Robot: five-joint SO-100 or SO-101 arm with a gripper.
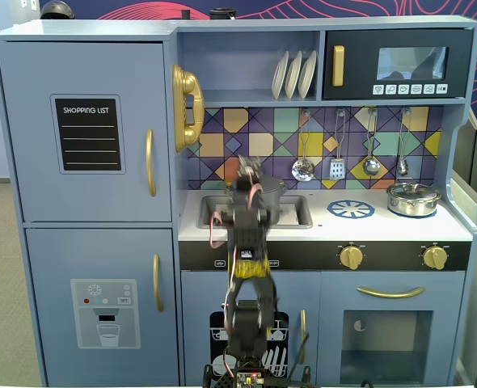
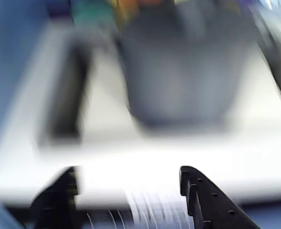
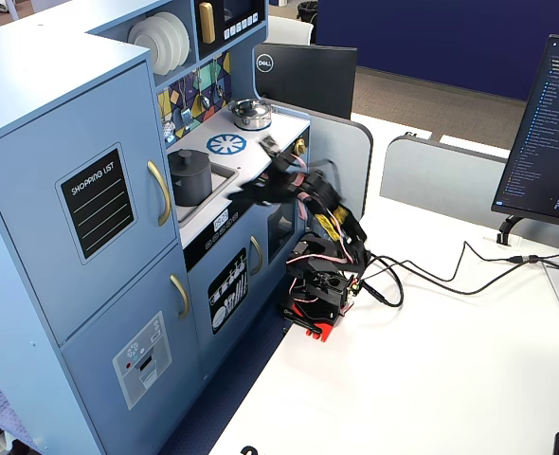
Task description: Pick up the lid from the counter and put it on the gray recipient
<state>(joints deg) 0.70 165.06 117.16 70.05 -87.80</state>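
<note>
Gripper [image 2: 131, 191] looks spread and empty in the blurred wrist view, lid [image 3: 190, 155] apparently already on the gray pot [image 3: 191, 178] in the sink; a fast arm could clip the pot and knock the lid off.

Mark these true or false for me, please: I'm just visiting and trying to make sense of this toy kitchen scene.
1. The gray pot sits in the sink. True.
2. The shiny steel pot stands on the blue-white burner pattern. False: in the front fixed view it stands to the right of the pattern, which is bare.
3. The gripper is carrying a lid. False: in the wrist view its fingers are apart with nothing between them.
4. Three white plates stand on the upper shelf. True.
</note>
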